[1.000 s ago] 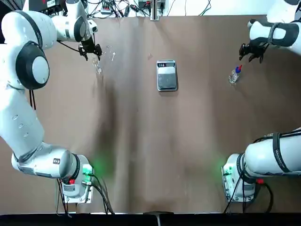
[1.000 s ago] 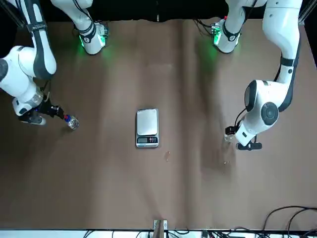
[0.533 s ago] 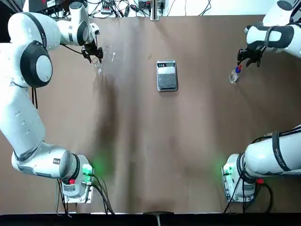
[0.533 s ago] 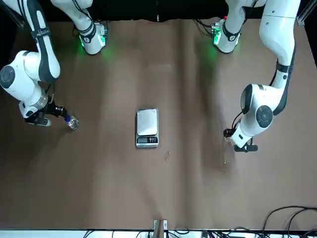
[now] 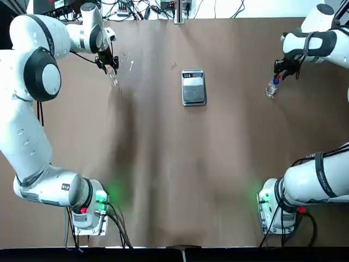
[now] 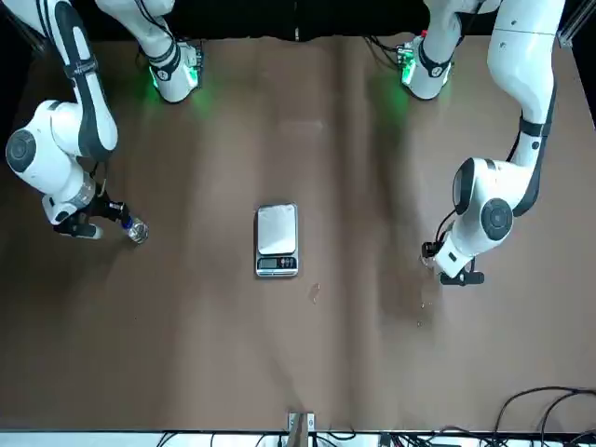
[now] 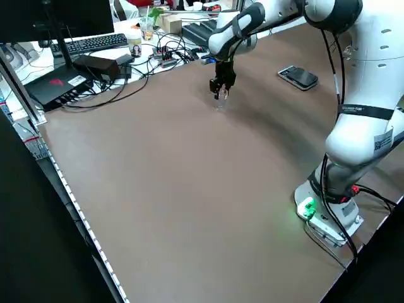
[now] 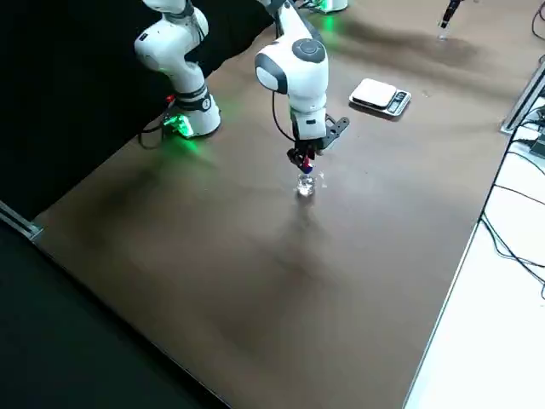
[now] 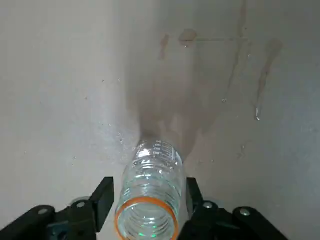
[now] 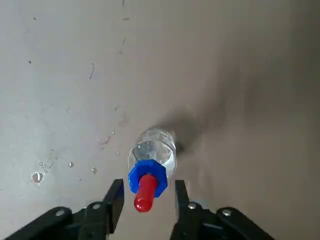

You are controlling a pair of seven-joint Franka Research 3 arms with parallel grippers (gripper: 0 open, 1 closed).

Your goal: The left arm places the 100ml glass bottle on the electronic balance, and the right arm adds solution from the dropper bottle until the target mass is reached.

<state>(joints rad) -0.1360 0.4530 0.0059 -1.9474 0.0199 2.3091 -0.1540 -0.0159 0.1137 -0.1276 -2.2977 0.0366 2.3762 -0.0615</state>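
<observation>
The clear 100ml glass bottle [image 9: 150, 170] stands upright at the far left of the table, its open mouth between the fingers [image 9: 103, 197] of my left gripper [image 9: 147, 192], which is partly closed around its neck. In the top view the left gripper [image 5: 108, 65] hangs right over the glass bottle [image 5: 113, 81]. At the far right, the dropper bottle [image 10: 151, 155] with blue collar and red tip stands between the open fingers of my right gripper [image 10: 148, 190]. The silver electronic balance [image 5: 193, 87] lies bare at mid-table, between both arms.
Cables and plugs [image 5: 131, 8] line the far edge of the table. A keyboard [image 7: 95, 43] and boxes sit beyond that edge. Small water drops [image 10: 37, 176] dot the brown tabletop near the dropper bottle. Bare brown tabletop [image 5: 185, 174] stretches from the balance to the arm bases.
The left gripper came down over the glass bottle. The right gripper moved down onto the dropper bottle. Neither bottle has moved.
</observation>
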